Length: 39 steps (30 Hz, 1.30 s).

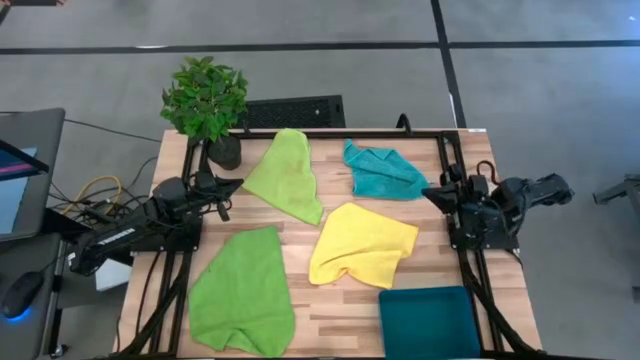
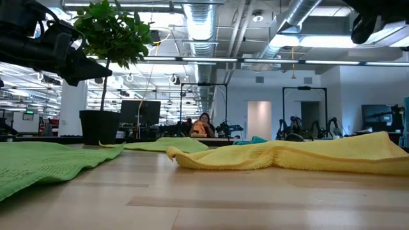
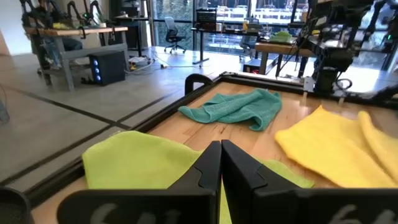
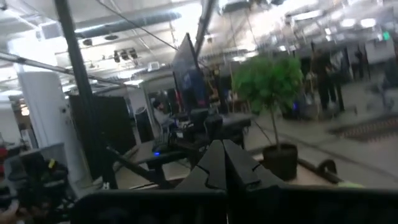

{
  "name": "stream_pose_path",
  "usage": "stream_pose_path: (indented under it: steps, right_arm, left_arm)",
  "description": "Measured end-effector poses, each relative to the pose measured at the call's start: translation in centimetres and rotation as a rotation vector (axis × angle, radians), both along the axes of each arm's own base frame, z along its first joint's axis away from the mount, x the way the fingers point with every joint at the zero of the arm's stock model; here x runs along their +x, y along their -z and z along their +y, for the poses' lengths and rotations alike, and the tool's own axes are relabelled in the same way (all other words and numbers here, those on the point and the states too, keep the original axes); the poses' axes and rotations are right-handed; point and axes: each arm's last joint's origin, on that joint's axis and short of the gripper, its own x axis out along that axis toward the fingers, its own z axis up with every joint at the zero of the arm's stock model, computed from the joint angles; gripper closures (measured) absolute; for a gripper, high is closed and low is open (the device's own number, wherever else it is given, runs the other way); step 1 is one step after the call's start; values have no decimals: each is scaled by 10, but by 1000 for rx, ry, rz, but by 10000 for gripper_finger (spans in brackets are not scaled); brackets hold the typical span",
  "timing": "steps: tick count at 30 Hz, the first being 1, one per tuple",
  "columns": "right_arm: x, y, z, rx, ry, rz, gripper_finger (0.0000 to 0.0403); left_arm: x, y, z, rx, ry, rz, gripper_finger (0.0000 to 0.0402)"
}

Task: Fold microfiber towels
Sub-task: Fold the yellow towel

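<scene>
Left gripper raised at worktop left edge, jaws closed, empty. Lime towels lying just beyond and beside; yellow towel, turquoise towel lying between arms. Right gripper jaws closed, empty. No readable writing.

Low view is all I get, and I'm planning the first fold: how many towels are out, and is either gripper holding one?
Observer: Four lie loose: a lime towel front left, another lime towel at the back, a yellow towel in the middle, and a turquoise towel back right.
Operator: Anything folded already?
Observer: No, a dark teal tray sits at the front right corner.
Operator: And the grippers?
Observer: The left gripper, beside the plant, and the right gripper, at the right edge, are both shut and empty.
</scene>
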Motion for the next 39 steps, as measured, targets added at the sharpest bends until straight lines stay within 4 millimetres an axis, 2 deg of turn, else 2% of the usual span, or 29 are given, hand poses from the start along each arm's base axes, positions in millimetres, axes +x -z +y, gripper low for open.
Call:
stream_pose_path:
  steps: [4,8,15,19,23,29,34,39]
  right_arm:
    - [0,-12,0,-9,5,108,398]
    - [3,-24,0,-4,21,205,400]
    - [4,-37,0,-33,57,456,397]
    - [5,-42,0,22,73,580,398]
    - [5,-40,0,116,110,714,397]
    - [8,-27,2,61,113,925,397]
    - [16,-23,7,60,69,994,396]
    - [23,-20,10,52,68,1033,396]
  left_arm:
    - [1,-4,0,-12,25,-72,401]
    - [0,-23,-6,71,158,-109,401]
    - [8,-51,-4,84,131,-52,401]
    - [29,-64,2,79,126,46,401]
    - [60,-77,9,66,159,154,401]
    - [104,-92,19,45,188,257,401]
    - [134,-95,26,-35,200,287,401]
    - [157,-86,34,-132,175,326,401]
